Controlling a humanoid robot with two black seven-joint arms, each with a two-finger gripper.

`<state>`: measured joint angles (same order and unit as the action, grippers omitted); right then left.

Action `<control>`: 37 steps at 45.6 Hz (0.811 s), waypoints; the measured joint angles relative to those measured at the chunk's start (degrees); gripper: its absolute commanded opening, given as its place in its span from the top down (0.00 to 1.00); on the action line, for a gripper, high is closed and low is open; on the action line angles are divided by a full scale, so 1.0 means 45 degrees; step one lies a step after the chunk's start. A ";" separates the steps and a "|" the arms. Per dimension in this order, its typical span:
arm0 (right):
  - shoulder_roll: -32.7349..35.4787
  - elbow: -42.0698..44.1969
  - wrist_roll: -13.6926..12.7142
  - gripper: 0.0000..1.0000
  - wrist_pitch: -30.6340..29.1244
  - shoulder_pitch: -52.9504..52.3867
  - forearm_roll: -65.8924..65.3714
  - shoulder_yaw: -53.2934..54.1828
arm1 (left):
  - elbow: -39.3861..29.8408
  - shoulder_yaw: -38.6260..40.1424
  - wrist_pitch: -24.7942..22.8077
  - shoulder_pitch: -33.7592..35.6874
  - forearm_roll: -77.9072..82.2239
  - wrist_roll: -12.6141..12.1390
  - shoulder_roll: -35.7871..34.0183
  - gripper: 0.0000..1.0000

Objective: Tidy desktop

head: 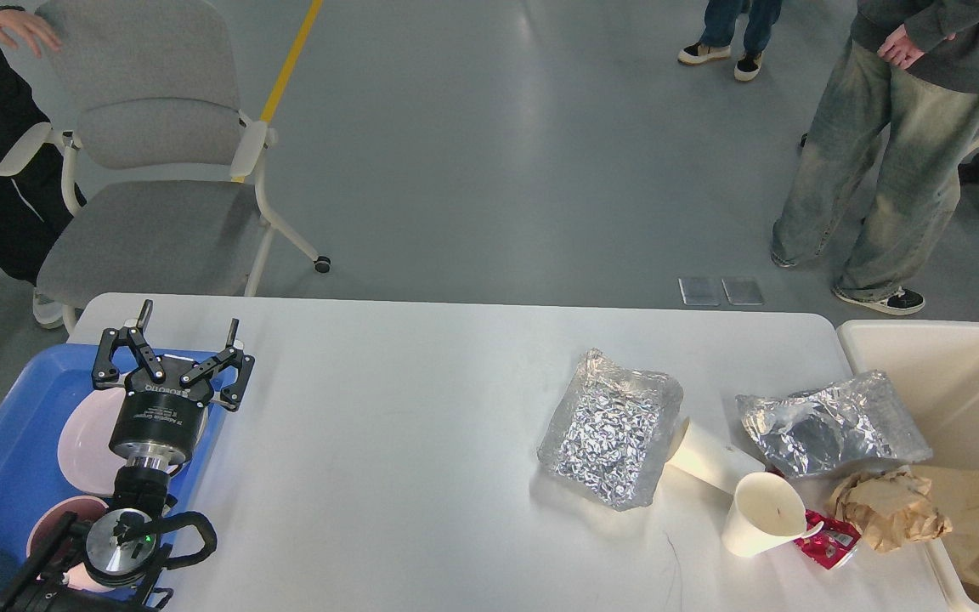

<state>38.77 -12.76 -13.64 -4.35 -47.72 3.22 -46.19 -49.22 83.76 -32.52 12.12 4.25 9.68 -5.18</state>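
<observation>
Litter on the white counter (421, 442) — left claw (186, 333) idle.
The claw hangs spread and empty above the blue tray (5, 442); foil tray (613, 429), paper cup (763, 514) and crumpled bag (889, 508) crowd the counter's right end beside the cream bin (957, 374).

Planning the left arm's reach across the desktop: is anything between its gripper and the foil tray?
Nothing visible. The left gripper hangs open over the blue tray at the desktop's left end, and only bare white surface lies between it and the foil tray. The cups and other litter sit beyond the foil tray, to its right.
</observation>
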 measured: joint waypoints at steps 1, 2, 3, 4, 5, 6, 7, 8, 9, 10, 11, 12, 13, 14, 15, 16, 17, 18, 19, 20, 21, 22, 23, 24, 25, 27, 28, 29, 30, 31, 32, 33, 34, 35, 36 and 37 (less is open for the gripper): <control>0.0228 -0.0319 -0.0197 0.00 -0.0264 -0.0646 -0.0300 -0.0038 | 0.0000 0.0001 0.0000 0.0001 -0.0005 0.0004 0.0000 0.04; 0.0474 -0.0703 -0.0378 0.00 -0.0626 -0.1472 -0.0657 -0.0077 | 0.0000 0.0002 0.0000 0.0002 -0.0004 0.0002 -0.0001 0.04; 0.0650 -0.1004 -0.0491 0.00 -0.0936 -0.2134 -0.0927 -0.0103 | 0.0000 0.0000 0.0000 0.0001 0.0001 0.0000 -0.0002 0.04; 0.0782 -0.1285 -0.0575 0.00 -0.1233 -0.2748 -0.1173 -0.0135 | 0.0000 -0.0001 0.0000 -0.0001 -0.0006 0.0002 0.0001 0.04; 0.0924 -0.1682 -0.0654 0.00 -0.1699 -0.3566 -0.1492 -0.0178 | 0.0000 0.0003 0.0000 0.0001 -0.0009 0.0005 0.0000 0.04; 0.1001 -0.1993 -0.0687 0.00 -0.2071 -0.4172 -0.1727 -0.0215 | 0.0000 0.0002 0.0000 0.0001 -0.0003 0.0000 -0.0001 0.04; 0.1048 -0.2290 -0.0723 0.00 -0.2443 -0.4787 -0.1972 -0.0268 | -0.0001 0.0001 0.0000 0.0001 -0.0003 0.0000 0.0000 0.04; 0.1076 -0.2662 -0.0738 0.00 -0.2908 -0.5543 -0.2258 -0.0355 | 0.0000 0.0001 0.0000 0.0000 -0.0005 0.0001 0.0000 0.04; 0.1083 -0.2921 -0.0751 0.00 -0.3222 -0.6077 -0.2430 -0.0436 | -0.0001 0.0001 0.0000 0.0001 -0.0004 0.0001 0.0000 0.04; 0.1076 -0.3214 -0.0766 0.00 -0.3553 -0.6642 -0.2585 -0.0534 | 0.0000 0.0001 0.0000 0.0001 -0.0004 0.0001 -0.0001 0.04; 0.1049 -0.3583 -0.0775 0.00 -0.3954 -0.7332 -0.2719 -0.0663 | 0.0000 0.0001 0.0000 0.0000 -0.0008 0.0000 -0.0001 0.04; 0.1008 -0.3868 -0.0782 0.00 -0.4241 -0.7836 -0.2799 -0.0770 | -0.0001 0.0001 0.0000 0.0001 -0.0004 0.0001 -0.0001 0.04; 0.0954 -0.4168 -0.0793 0.00 -0.4522 -0.8332 -0.2855 -0.0883 | -0.0001 0.0001 0.0000 0.0001 -0.0006 0.0001 -0.0001 0.04; 0.0870 -0.4521 -0.0817 0.00 -0.4824 -0.8860 -0.2899 -0.1046 | 0.0000 0.0001 0.0000 0.0000 -0.0007 0.0001 -0.0001 0.04; 0.0719 -0.4962 -0.0853 0.00 -0.5189 -0.9480 -0.2934 -0.1274 | 0.0000 0.0001 0.0000 0.0000 -0.0008 0.0001 -0.0001 0.04; 0.0583 -0.5288 -0.0874 0.00 -0.5451 -0.9934 -0.2946 -0.1447 | 0.0000 0.0001 0.0000 0.0001 -0.0007 0.0001 -0.0001 0.04; 0.0419 -0.5629 -0.0912 0.00 -0.5720 -1.0397 -0.2957 -0.1667 | -0.0001 0.0001 0.0000 0.0001 -0.0003 0.0000 -0.0001 0.04; 0.0197 -0.6039 -0.0977 0.00 -0.6076 -1.0959 -0.2961 -0.1954 | 0.0000 0.0001 0.0000 0.0000 -0.0007 0.0001 -0.0001 0.04; -0.0005 -0.6410 -0.1035 0.00 -0.6410 -1.1470 -0.2958 -0.2228 | 0.0001 0.0001 0.0000 0.0000 -0.0007 0.0000 -0.0001 0.04; -0.0178 -0.6715 -0.1080 0.00 -0.6691 -1.1870 -0.2953 -0.2433 | 0.0000 0.0000 0.0000 0.0001 0.0000 0.0000 0.0000 0.04; -0.0370 -0.7099 -0.1125 0.00 -0.7044 -1.2392 -0.2940 -0.2676 | 0.0000 0.0000 0.0000 0.0001 0.0003 0.0000 0.0000 0.04; -0.0593 -0.7579 -0.1177 0.00 -0.7495 -1.2989 -0.2933 -0.2930 | 0.0001 0.0001 0.0000 0.0000 0.0000 0.0003 -0.0001 0.04; -0.0829 -0.8136 -0.1214 0.00 -0.8009 -1.3640 -0.2925 -0.3199 | 0.0001 0.0000 -0.0001 0.0002 0.0003 -0.0001 0.0000 0.04; -0.1011 -0.8632 -0.1235 0.00 -0.8437 -1.4198 -0.2912 -0.3387 | -0.0002 0.0000 0.0000 0.0002 0.0006 -0.0001 -0.0001 0.04; -0.1129 -0.9041 -0.1242 0.00 -0.8766 -1.4641 -0.2894 -0.3499 | 0.0001 0.0001 0.0000 0.0000 0.0000 0.0003 -0.0001 0.04; -0.1280 -0.9940 -0.1258 0.00 -0.9342 -1.5543 -0.2817 -0.3676 | 0.0001 0.0000 0.0000 0.0001 0.0005 -0.0001 -0.0001 0.04; -0.1326 -1.0525 -0.1260 0.00 -0.9649 -1.6104 -0.2696 -0.3763 | 0.0000 0.0000 0.0000 0.0001 0.0006 -0.0001 0.0000 0.04; -0.1338 -1.1027 -0.1269 0.00 -0.9872 -1.6555 -0.2568 -0.3842 | 0.0000 0.0000 0.0000 0.0001 0.0005 -0.0002 -0.0001 0.04; -0.1334 -1.1468 -0.1272 0.00 -1.0062 -1.6980 -0.2427 -0.3906 | 0.0001 0.0001 0.0000 0.0001 0.0003 -0.0002 -0.0001 0.04; -0.1311 -1.2032 -0.1290 0.00 -1.0263 -1.7538 -0.2226 -0.4011 | 0.0000 0.0001 0.0000 0.0002 0.0006 -0.0002 -0.0001 0.04; -0.1301 -1.2414 -0.1293 0.00 -1.0379 -1.7911 -0.2078 -0.4071 | 0.0000 0.0000 0.0000 0.0002 0.0004 -0.0002 -0.0001 0.04; -0.1300 -1.2874 -0.1305 0.00 -1.0475 -1.8333 -0.1909 -0.4156 | 0.0001 0.0000 0.0000 0.0001 0.0006 -0.0002 -0.0001 0.04; -0.1300 -1.3500 -0.1337 0.00 -1.0561 -1.8861 -0.1705 -0.4252 | 0.0001 0.0000 0.0000 0.0001 0.0003 -0.0002 -0.0001 0.04; -0.1302 -1.4005 -0.1363 0.00 -1.0590 -1.9281 -0.1556 -0.4303 | 0.0000 0.0000 0.0000 0.0002 0.0005 -0.0002 -0.0001 0.04; -0.1316 -1.4470 -0.1396 0.00 -1.0601 -1.9673 -0.1433 -0.4338 | 0.0000 0.0000 0.0000 0.0003 0.0006 -0.0002 -0.0001 0.04; -0.1335 -1.4920 -0.1432 0.00 -1.0600 -2.0047 -0.1320 -0.4360 | 0.0000 0.0000 0.0000 0.0003 0.0003 -0.0002 -0.0001 0.04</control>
<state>32.76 -79.89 -20.08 -52.05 -137.93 -2.72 -65.81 -49.22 83.76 -32.52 12.13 4.26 9.68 -5.19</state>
